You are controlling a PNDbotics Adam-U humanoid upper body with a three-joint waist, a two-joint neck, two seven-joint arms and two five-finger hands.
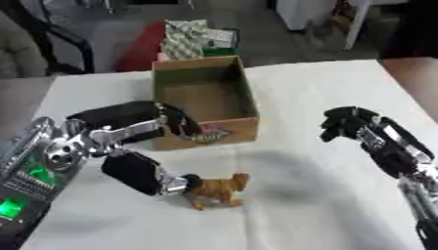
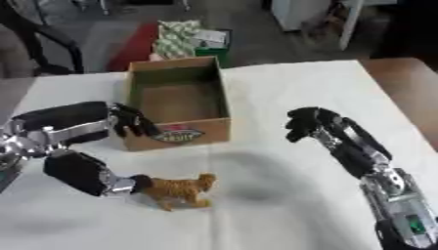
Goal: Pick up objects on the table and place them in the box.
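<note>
At the left, the left robot hand hangs above the tabletop, its dark fingers open and not holding the toy, a small tan animal figure. The toy stands on its legs with its long axis running left to right, head pointing away from the hand toward the middle of the tabletop. A second dark part of the left arm lies higher up, against the near-left corner of the box.

The box stands just beyond the toy, up and slightly left of it, open at the top and, as far as can be seen, with nothing in it. Its near wall is between toy and opening, so the carry will probably have to rise over that wall before moving away from the robot.

To the right, the right robot hand hangs above bare tabletop, fingers curled and holding nothing, well apart from both toy and box. The left hand is plainly the nearer. Open cloth lies all round the toy; no edge crowds it.
</note>
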